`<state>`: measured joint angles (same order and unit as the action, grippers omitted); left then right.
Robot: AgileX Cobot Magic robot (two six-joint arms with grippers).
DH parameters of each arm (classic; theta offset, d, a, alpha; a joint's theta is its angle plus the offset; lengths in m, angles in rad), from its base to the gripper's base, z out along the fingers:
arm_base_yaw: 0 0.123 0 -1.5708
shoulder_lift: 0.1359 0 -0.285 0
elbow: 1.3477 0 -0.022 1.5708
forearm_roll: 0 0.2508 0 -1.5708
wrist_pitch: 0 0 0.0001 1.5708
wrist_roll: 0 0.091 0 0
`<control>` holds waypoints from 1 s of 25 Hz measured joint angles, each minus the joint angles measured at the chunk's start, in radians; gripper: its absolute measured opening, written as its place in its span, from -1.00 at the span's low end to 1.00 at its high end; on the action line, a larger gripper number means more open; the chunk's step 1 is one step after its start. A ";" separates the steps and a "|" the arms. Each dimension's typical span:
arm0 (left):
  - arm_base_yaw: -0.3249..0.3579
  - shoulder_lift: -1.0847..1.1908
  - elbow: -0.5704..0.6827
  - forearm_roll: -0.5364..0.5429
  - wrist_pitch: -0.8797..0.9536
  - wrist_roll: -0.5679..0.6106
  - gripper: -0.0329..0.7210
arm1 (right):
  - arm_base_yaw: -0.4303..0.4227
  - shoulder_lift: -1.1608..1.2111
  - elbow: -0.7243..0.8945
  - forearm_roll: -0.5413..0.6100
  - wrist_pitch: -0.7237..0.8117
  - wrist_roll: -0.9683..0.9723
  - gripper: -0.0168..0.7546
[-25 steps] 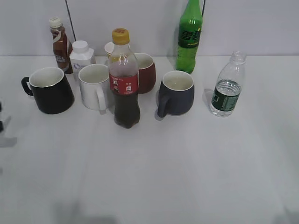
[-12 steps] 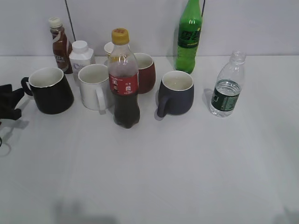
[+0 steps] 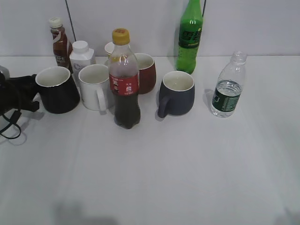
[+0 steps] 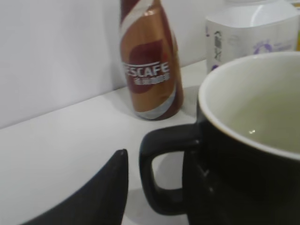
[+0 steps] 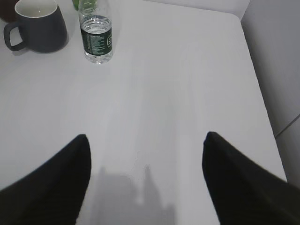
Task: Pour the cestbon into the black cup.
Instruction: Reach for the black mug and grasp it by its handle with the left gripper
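Note:
The black cup (image 3: 58,90) stands at the left end of the mug row, glossy with a white inside. It fills the right of the left wrist view (image 4: 253,154). My left gripper (image 3: 31,93) is at its loop handle (image 4: 159,178), jaws apart. One finger (image 4: 110,187) lies just left of the handle without touching it, and the other finger is hidden. The cestbon (image 3: 228,86), clear with a dark green label and no cap, stands upright at the right, also in the right wrist view (image 5: 96,37). My right gripper (image 5: 146,136) is open and empty over bare table, well short of the bottle.
A white mug (image 3: 95,86), a cola bottle (image 3: 125,79), a dark red mug (image 3: 146,72) and a grey-blue mug (image 3: 177,93) stand in the row. A Nescafe bottle (image 3: 59,44), a white bottle (image 3: 81,55) and a green soda bottle (image 3: 190,35) stand behind. The table's right edge (image 5: 262,108) is near.
My left gripper has come in from the left edge to the black cup's handle. The black cup has shifted a little to the right. The cestbon has not moved.

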<state>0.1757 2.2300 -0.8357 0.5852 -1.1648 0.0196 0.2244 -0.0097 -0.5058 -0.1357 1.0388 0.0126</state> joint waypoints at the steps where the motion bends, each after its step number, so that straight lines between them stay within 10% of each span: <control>1: -0.007 0.006 -0.008 -0.002 0.008 0.000 -0.10 | 0.000 0.000 0.000 0.000 0.000 0.000 0.52; 10: -0.021 0.010 -0.073 0.000 0.075 -0.002 -0.72 | 0.000 0.000 0.000 0.000 -0.001 0.000 0.52; 25: -0.021 -0.142 0.051 -0.110 0.164 -0.059 -0.75 | 0.000 0.001 -0.008 -0.023 -0.008 0.042 0.47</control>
<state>0.1542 2.0878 -0.7845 0.4752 -1.0005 -0.0395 0.2244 -0.0087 -0.5137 -0.1587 1.0309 0.0550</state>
